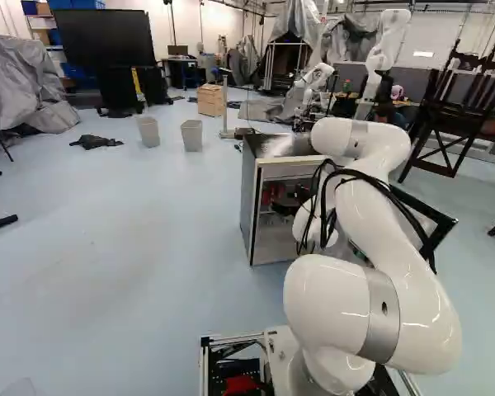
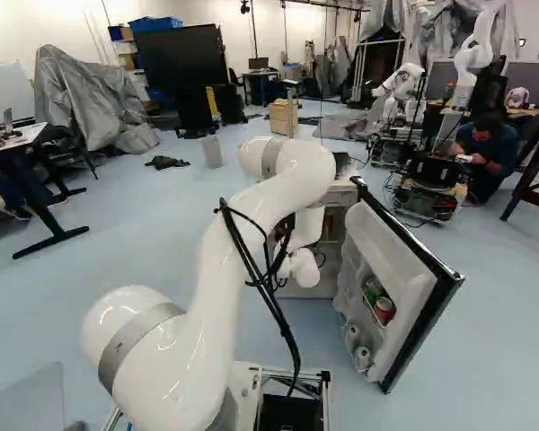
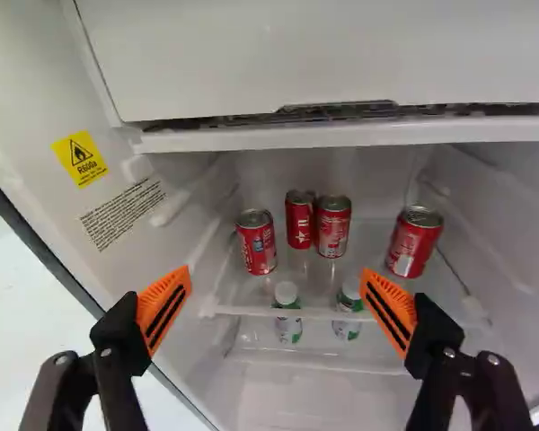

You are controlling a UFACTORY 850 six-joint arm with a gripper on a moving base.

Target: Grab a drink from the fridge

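Left base view: refrigerator (image 1: pixel 252 206) stands ahead of the base, right of the middle, partly hidden behind the white arm (image 1: pixel 379 198). Front is open.

Wrist view, working across from the side wall with the yellow warning label (image 3: pixel 79 158): first red can (image 3: pixel 257 241) is nearest that wall. Second red can (image 3: pixel 299 219) and third red can (image 3: pixel 333 226) are close together farther back; cannot tell whether they touch. Fourth red can (image 3: pixel 415 241) is by the opposite wall. All four are on the clear shelf (image 3: pixel 368 260). Two white-capped bottles, one (image 3: pixel 288 316) and its neighbour (image 3: pixel 348 314), appear to be below it.

Pincer (image 3: pixel 277 272): spread wide, holding nothing, short of the cans. Step in hand, as judged: choosing and approaching a drink.

Right base view: refrigerator door (image 2: pixel 391 256) swung open at the right of the arm, more drinks in its racks, incl. a red can (image 2: pixel 384 311).

Handling (estimate): cans likely full, moderately heavy for their size; firm, but thin walls could dent if squeezed hard. Cold metal may be slippery. Take hold around mid-body, a pad on each side, keeping upright. First can looks easiest; the back pair leaves little finger room. Watch for knocking a neighbour or scraping the side wall.
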